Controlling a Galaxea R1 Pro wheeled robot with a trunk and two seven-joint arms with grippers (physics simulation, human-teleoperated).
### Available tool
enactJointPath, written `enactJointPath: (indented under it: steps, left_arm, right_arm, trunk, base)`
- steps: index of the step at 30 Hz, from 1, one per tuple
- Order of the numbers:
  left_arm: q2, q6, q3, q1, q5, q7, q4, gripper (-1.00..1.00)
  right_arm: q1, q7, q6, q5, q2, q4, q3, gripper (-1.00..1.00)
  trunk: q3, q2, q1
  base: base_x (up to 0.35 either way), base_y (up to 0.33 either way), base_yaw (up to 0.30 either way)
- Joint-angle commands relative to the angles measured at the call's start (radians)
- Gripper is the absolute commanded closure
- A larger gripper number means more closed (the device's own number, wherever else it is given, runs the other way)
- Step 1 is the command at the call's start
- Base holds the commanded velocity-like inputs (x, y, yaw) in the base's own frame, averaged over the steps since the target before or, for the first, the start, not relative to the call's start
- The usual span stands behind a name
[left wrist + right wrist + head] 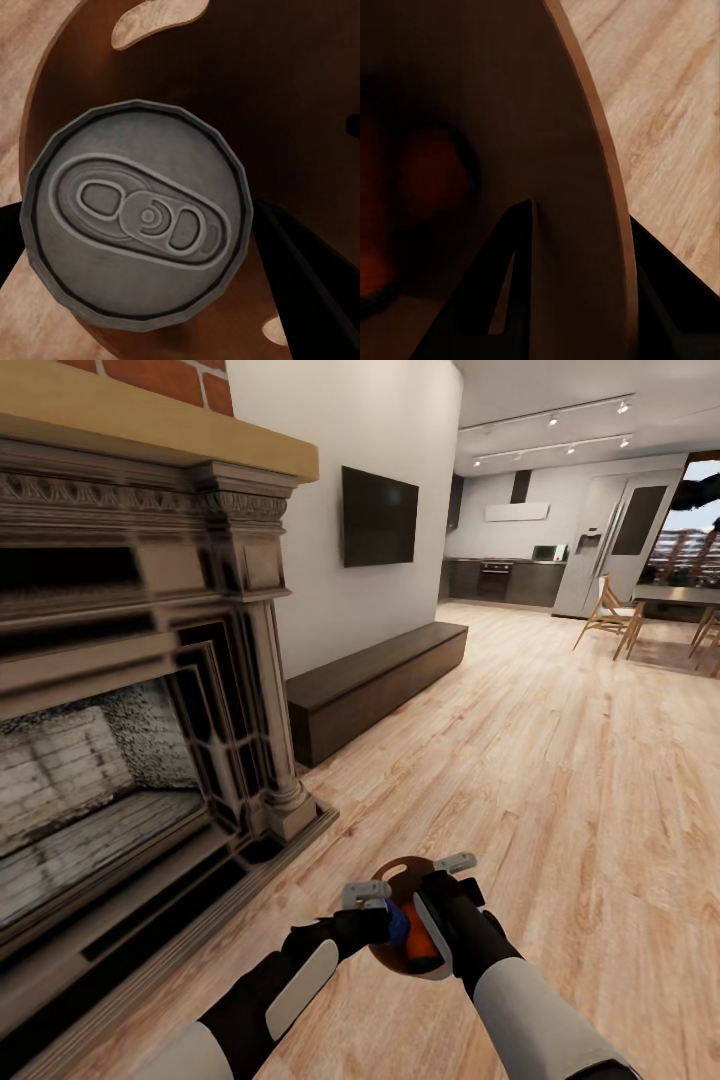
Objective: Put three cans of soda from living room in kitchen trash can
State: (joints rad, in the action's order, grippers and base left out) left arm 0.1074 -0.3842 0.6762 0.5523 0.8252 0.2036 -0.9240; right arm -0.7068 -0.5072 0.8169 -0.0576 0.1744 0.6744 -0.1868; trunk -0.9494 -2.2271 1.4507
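my left gripper sits low in front of me with the dark blue can between its fingers, and from the left wrist view, where the can's grey pull-tab lid looms large, i judge it clamped on that can, though i can't see the pads actually touching. just beside it, my right gripper is at the rim of the brown-copper trash can, and the right wrist view shows a dark finger either side of the bin's wall, so i read it as pinched on the rim, carrying the bin off the light wood floor. an orange can shows inside the bin in the head view, and there's an orange blur in its dark interior through the right wrist camera; i can't tell whether the second orange one is in there too. the blue can hangs over the bin's mouth, not yet inside. what worries me: a rim pinch on one side is a weak hold, so the bin could tilt or slip while i drive and spill the cans. the fireplace is close on my left, the low bench lies ahead along the wall, and the kitchen is well away, a long roll to clip something or jolt the load.
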Motion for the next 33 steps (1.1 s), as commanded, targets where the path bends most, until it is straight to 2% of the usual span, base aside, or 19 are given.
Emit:
enactJointPath:
  steps: [1,8,12,17,33]
  left_arm:
    - [0.001,0.003,0.0,0.0,0.0,-0.001,0.002,1.0]
    - [0.001,0.029,0.007,0.0,0.002,0.001,0.008,1.0]
    - [0.015,0.058,0.011,0.0,0.001,0.001,0.078,1.0]
    - [0.024,0.085,0.014,0.0,0.0,0.001,0.118,1.0]
    - [0.026,0.093,0.015,0.0,0.001,0.0,0.127,1.0]
  right_arm:
    - [0.0,0.003,0.002,-0.01,0.0,0.001,-0.001,1.0]
    - [0.0,0.004,0.003,-0.01,0.0,0.001,-0.009,1.0]
    - [0.0,0.006,0.005,-0.009,0.0,0.002,-0.022,1.0]
    - [0.0,0.007,0.005,-0.009,0.0,0.002,-0.038,1.0]
    - [0.0,0.007,0.005,-0.008,0.0,0.002,-0.045,1.0]
  trunk:
    - [0.0,0.0,0.0]
    - [0.0,0.0,0.0]
    - [0.0,0.0,0.0]
    - [0.0,0.0,0.0]
    - [0.0,0.0,0.0]
  base:
    - [0.0,0.0,0.0]
    - [0.0,0.0,0.0]
    - [0.0,0.0,0.0]
    - [0.0,0.0,0.0]
    - [0.0,0.0,0.0]
